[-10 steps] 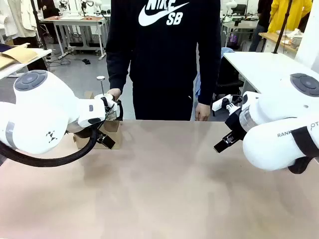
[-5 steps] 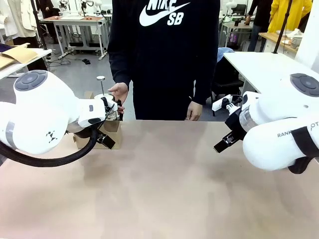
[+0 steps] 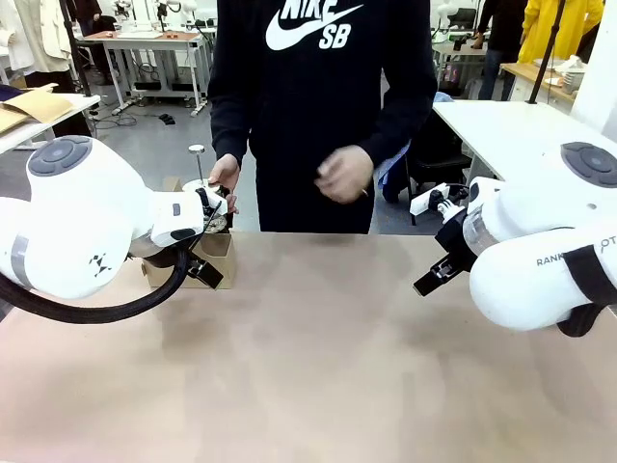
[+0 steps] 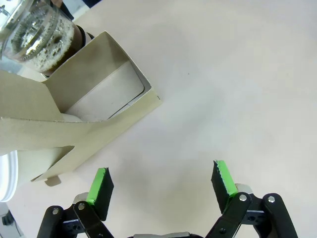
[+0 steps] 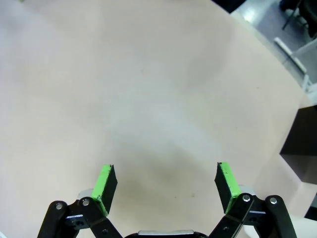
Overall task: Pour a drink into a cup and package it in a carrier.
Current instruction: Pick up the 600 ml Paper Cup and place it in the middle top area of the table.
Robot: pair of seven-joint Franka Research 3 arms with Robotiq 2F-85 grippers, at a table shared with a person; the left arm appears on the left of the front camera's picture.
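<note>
Barely begun, I judge: left hand (image 4: 162, 179) and right hand (image 5: 166, 179) gape empty over the table (image 4: 237, 74); the carrier (image 4: 59, 131) stands near the left one (slot seemingly unfilled); pouring and packing remain.

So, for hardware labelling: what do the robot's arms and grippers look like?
The left arm and right arm are rounded white shells with grey joint caps; a black cable loops along the left, black lettering marks the right. The left gripper and right gripper are black with green pads.
</note>
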